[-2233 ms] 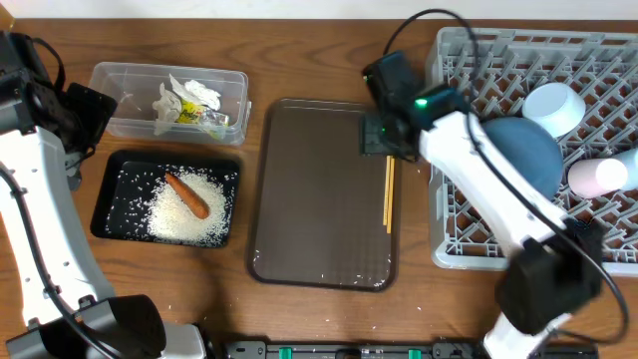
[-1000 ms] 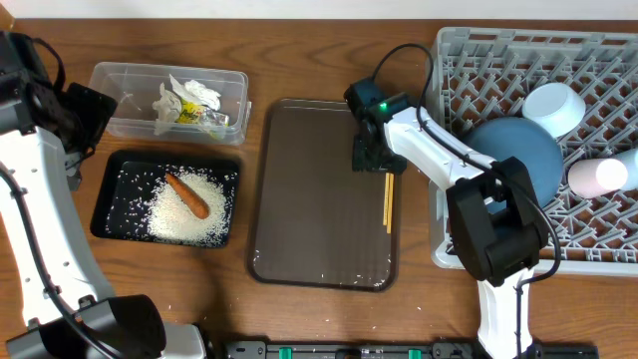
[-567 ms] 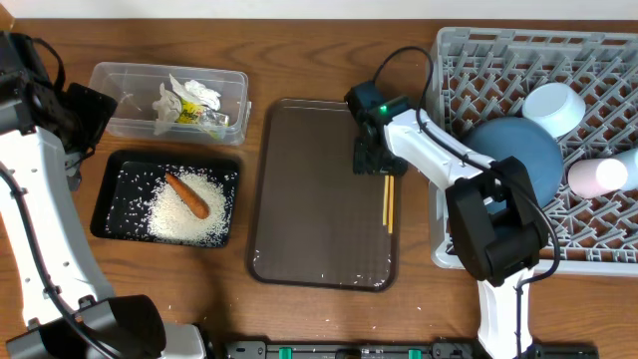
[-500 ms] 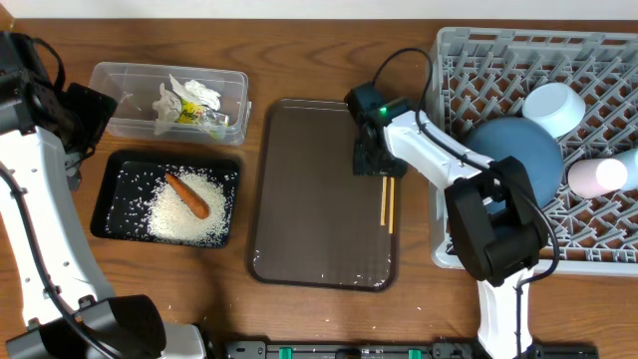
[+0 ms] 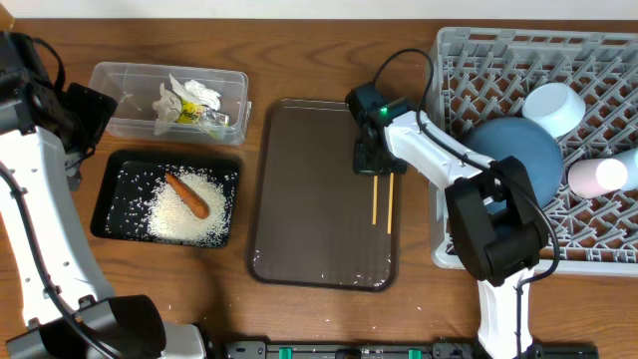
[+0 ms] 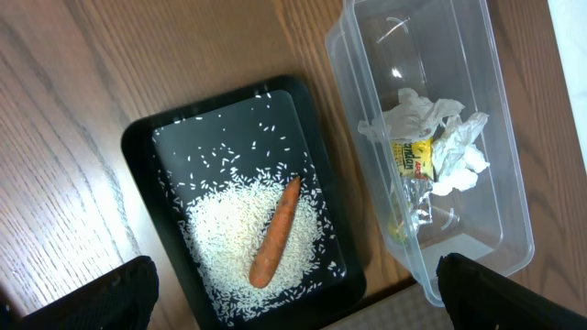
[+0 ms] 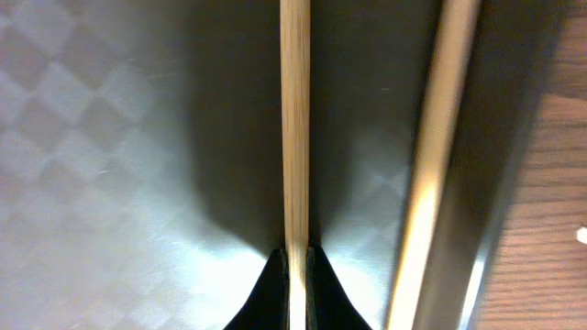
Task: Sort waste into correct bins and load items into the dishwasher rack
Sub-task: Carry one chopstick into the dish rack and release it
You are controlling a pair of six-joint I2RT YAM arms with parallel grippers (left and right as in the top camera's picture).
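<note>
My right gripper point(image 5: 371, 165) is low over the brown tray's far right side, shut on one chopstick point(image 5: 375, 201). In the right wrist view that chopstick point(image 7: 294, 119) is pinched between the fingertips of the right gripper point(image 7: 295, 261). The other chopstick point(image 7: 438, 156) lies free to its right, along the tray's rim. My left gripper point(image 5: 80, 115) stands open at the far left, above the black tray point(image 6: 147, 156) with rice point(image 6: 229, 229) and a carrot point(image 6: 275, 234). Beside it, the clear tub point(image 6: 495, 119) holds paper wrappers point(image 6: 431, 147). The grey rack point(image 5: 478, 239) holds the dark-blue bowl point(image 5: 523, 150), the light-blue bowl point(image 5: 553, 105) and the cup point(image 5: 598, 178).
The brown serving tray point(image 5: 309, 199) lies in the middle of the wooden table, between the bins on the left and the rack on the right. A few rice grains dot its near edge. The right arm's cable loops above the rack's left wall.
The right gripper has closed on one chopstick. That chopstick has shifted a little left, apart from the other one. The left arm has not moved.
</note>
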